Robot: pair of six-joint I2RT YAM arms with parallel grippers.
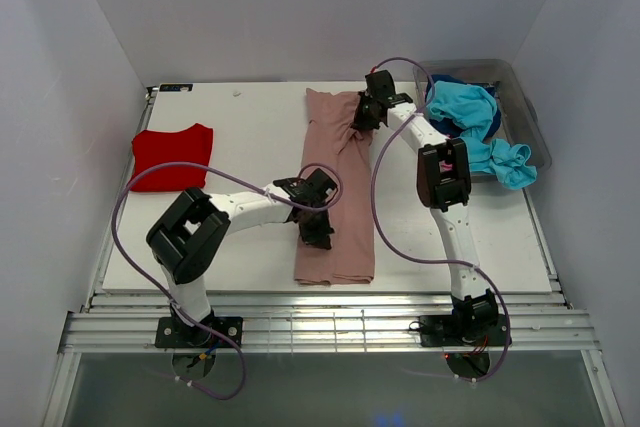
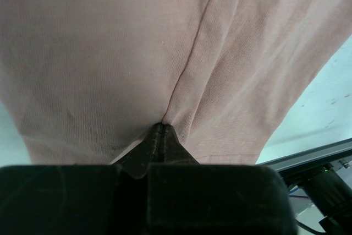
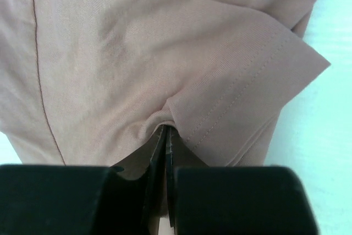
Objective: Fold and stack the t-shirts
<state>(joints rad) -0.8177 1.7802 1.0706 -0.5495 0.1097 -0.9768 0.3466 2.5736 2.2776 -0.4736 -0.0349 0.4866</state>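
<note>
Tee (image 1: 337,247), dusty-pink, lies as long strip mid table (image 1: 250,147), L gripper (image 2: 160,133) clamped on near part's middle, R gripper (image 3: 166,133) clamped on far-right edge; I'd open both now and let go of cloth.

We see the long t-shirt (image 1: 338,197) lying down the middle of the table (image 1: 250,127), from the far edge almost to the near one. The left gripper (image 1: 316,234) sits near its middle towards the front, and the right gripper (image 1: 362,115) on its right edge at the back. A second t-shirt (image 1: 172,157) lies well to the left, and at the far right corner the bin (image 1: 528,112) holds a heap of t-shirts (image 1: 470,122).
</note>
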